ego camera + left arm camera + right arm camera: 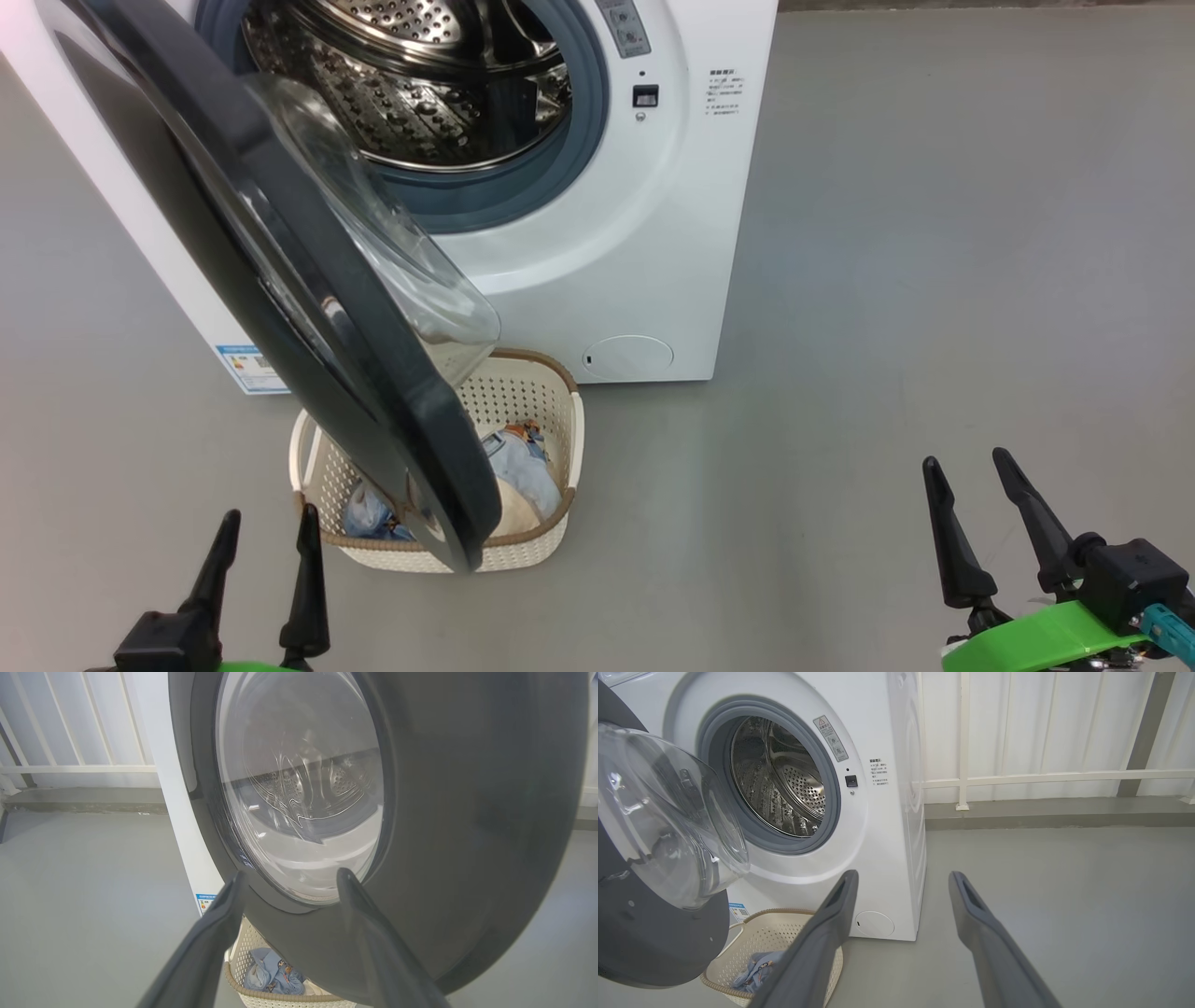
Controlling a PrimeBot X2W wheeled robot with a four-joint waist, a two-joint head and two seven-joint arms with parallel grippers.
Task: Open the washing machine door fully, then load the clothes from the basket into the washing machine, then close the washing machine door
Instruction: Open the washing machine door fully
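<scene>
The door (373,392) is being shown swung well out from the machine (597,252), its black rim nearly edge-on in the head view and its glass bowl bulging toward the opening. The steel drum (411,103) is being left exposed inside the grey ring. The basket (546,387) is being seen on the floor (887,280) just in front of the machine's lower left corner, partly covered in the head view by the door's lower rim. The clothes (527,467) are being shown inside it: a light blue piece, a blue one with orange prints and a cream one.

The left gripper (270,511) is being held low at the left, its two fingers spread apart and clamped on nothing. In the head view it is being shown apart from the door's edge. In its wrist view the fingers are being pointed at the door's outer face near the lower rim.

The right gripper (964,457) is being held at the lower right over bare floor, well apart from basket and machine, with its fingers likewise spread and nothing between them. A white railing (1041,777) is being shown beyond the machine.
</scene>
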